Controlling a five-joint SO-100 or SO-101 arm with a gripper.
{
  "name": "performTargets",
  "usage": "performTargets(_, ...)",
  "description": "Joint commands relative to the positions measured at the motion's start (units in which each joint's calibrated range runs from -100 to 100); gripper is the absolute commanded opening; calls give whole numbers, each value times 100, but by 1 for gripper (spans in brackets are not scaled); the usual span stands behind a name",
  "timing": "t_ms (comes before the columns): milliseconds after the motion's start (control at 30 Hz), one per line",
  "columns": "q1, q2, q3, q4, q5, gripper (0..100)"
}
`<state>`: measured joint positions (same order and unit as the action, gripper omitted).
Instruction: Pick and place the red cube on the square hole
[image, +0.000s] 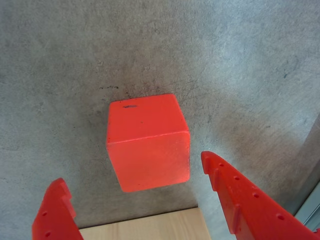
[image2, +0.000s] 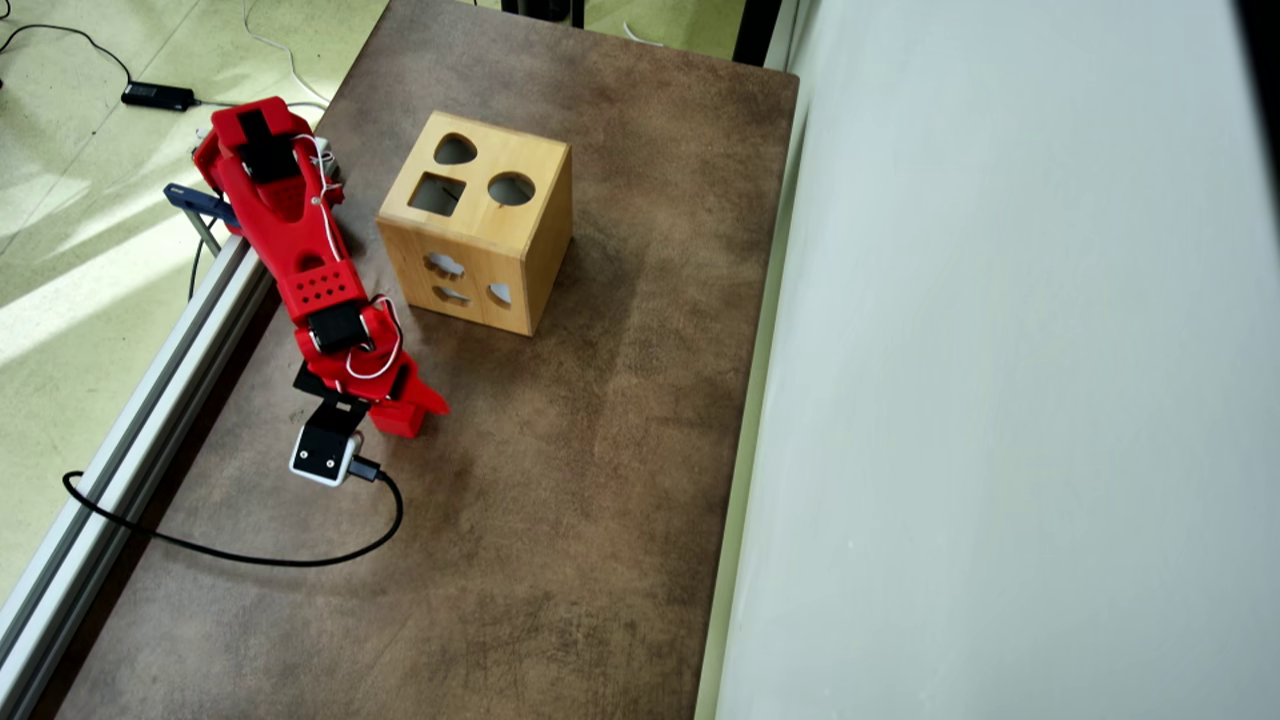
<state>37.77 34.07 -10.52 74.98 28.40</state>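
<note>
1. Right now, the red cube (image: 148, 145) sits on the brown table top (image: 60, 65), as the wrist view shows.
2. The gripper (image: 135, 182) is wide open and holds nothing.
3. Its two red fingers (image: 245, 200) stand apart, one on each side, near the bottom of the wrist view.
4. The cube is just past the finger tips, and neither finger touches it.
5. A bit of light wood shows at the bottom edge of the wrist view; I cannot tell what it is.
6. From the overhead view, the red arm (image2: 300, 240) reaches down over the table (image2: 600, 500), and the cube (image2: 402, 420) peeks out under the gripper (image2: 415, 405).
7. The wooden shape box (image2: 478, 225) stands near the arm, apart from the cube.
8. Its top has a square hole (image2: 437, 193), a round hole (image2: 511, 188) and one more hole.
9. A black cable (image2: 240, 550) curls across the table from the small camera (image2: 325, 452) on the arm.
</note>
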Motion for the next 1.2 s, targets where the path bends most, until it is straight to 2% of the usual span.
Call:
performTargets(0, 13, -48, -254, -63, 29, 40)
performTargets(133, 13, -6, -254, -63, 29, 39)
performTargets(367, 13, 190, -263, -63, 20, 24)
performTargets(500, 13, 190, -263, -63, 0, 19)
performTargets(1167, 13, -422, -263, 41, -10, 19)
